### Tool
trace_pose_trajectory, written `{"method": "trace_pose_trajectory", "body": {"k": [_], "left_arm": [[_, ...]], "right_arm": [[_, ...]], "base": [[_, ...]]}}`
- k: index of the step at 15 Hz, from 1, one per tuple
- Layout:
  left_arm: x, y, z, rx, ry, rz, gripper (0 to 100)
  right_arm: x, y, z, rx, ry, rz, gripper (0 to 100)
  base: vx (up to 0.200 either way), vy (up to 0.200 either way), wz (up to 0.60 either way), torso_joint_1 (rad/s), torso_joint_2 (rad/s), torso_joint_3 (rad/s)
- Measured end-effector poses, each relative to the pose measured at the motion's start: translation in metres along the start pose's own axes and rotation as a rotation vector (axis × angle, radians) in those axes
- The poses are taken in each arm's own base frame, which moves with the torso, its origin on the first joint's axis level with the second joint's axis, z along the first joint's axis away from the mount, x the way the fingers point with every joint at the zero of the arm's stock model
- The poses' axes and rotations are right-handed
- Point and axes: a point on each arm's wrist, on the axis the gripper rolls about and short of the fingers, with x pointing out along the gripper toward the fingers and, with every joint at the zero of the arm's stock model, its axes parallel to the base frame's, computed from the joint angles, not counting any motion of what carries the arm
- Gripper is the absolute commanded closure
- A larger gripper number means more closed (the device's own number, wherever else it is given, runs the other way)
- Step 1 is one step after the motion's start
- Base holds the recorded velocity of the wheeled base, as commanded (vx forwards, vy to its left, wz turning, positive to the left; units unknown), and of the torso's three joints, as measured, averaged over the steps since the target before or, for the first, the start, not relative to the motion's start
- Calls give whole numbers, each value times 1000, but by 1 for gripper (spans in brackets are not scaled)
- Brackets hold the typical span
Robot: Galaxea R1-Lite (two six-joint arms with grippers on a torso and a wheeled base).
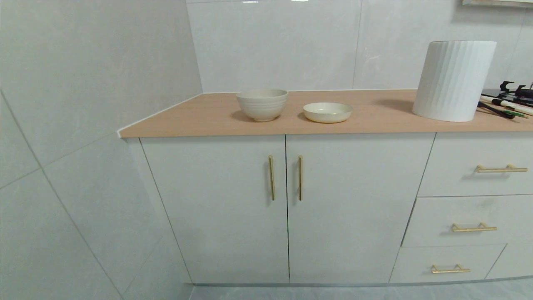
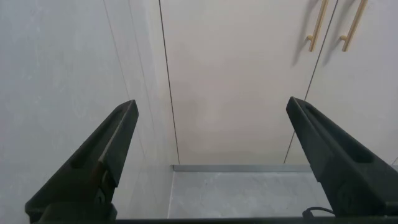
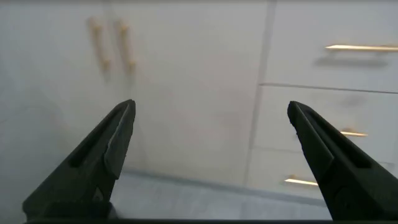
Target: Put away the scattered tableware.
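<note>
A ribbed beige bowl (image 1: 262, 104) stands on the wooden countertop (image 1: 208, 118), left of centre. Beside it to the right lies a shallow cream plate (image 1: 327, 112). Both sit above the two closed white cabinet doors, the left door (image 1: 216, 208) and the right door (image 1: 354, 208), each with a gold vertical handle. My left gripper (image 2: 211, 112) is open and empty, held level, facing the left cabinet door (image 2: 236, 81) from a distance. My right gripper (image 3: 211, 112) is open and empty too, facing the cabinet doors (image 3: 186, 81) and the drawers (image 3: 329, 124).
A tall white ribbed canister (image 1: 454, 81) stands on the counter at the right, with pens and dark tools (image 1: 508, 102) behind it. Three drawers (image 1: 470, 208) with gold handles are right of the doors. A tiled wall (image 1: 62, 125) closes the left side.
</note>
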Motion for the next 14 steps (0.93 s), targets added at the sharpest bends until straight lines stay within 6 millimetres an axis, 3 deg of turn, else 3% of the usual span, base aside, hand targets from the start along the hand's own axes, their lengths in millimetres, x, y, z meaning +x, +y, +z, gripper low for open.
{"method": "trace_pose_trajectory", "body": {"k": [3, 6, 10, 14], "left_arm": [[0, 0, 0, 0, 0, 0, 0], [0, 0, 0, 0, 0, 0, 0], [0, 0, 0, 0, 0, 0, 0], [0, 0, 0, 0, 0, 0, 0]], "right_arm": [[25, -1, 18, 29, 161, 148, 0], [71, -3, 48, 69, 323, 275, 0], [166, 16, 81, 100, 383, 467, 0], [265, 52, 83, 150, 440, 562, 0]], "base": [[0, 0, 0, 0, 0, 0], [0, 0, 0, 0, 0, 0], [0, 0, 0, 0, 0, 0], [0, 0, 0, 0, 0, 0]]}}
